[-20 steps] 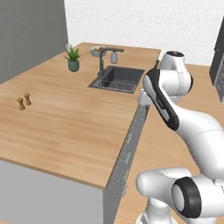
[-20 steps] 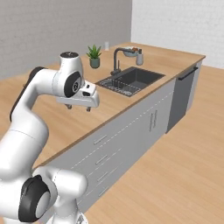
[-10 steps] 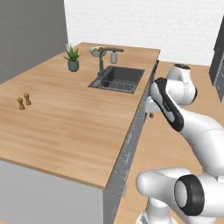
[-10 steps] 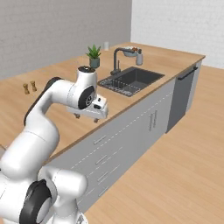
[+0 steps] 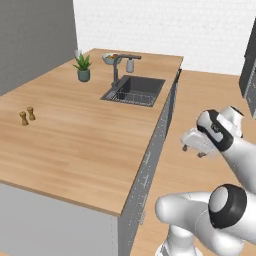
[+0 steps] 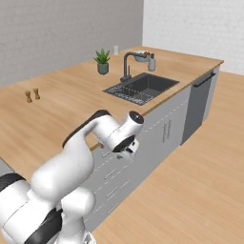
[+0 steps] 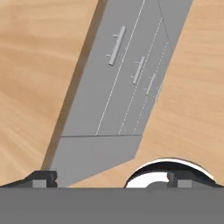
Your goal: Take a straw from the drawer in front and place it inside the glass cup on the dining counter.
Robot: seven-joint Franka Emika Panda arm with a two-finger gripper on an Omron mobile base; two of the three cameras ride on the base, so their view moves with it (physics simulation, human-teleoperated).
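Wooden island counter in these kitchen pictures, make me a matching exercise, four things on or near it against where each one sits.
1. small green potted plant
2. pair of little brown shakers
3. dark inset sink basin
4. robot's open pincer

A. beside the counter's grey front, over the floor
B. counter's near left part
C. sunk into the light wooden top under the dark tap
D. far left of the top, beyond the sink

Pairs: 1-D, 2-B, 3-C, 4-A

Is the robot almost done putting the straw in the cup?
No, it has hardly begun. The drawers in the counter front are all closed, so no straw is out. The pincer is open and empty, beside the counter's front. Left to do: open the drawer, take a straw, and drop it into the cup at the far end.
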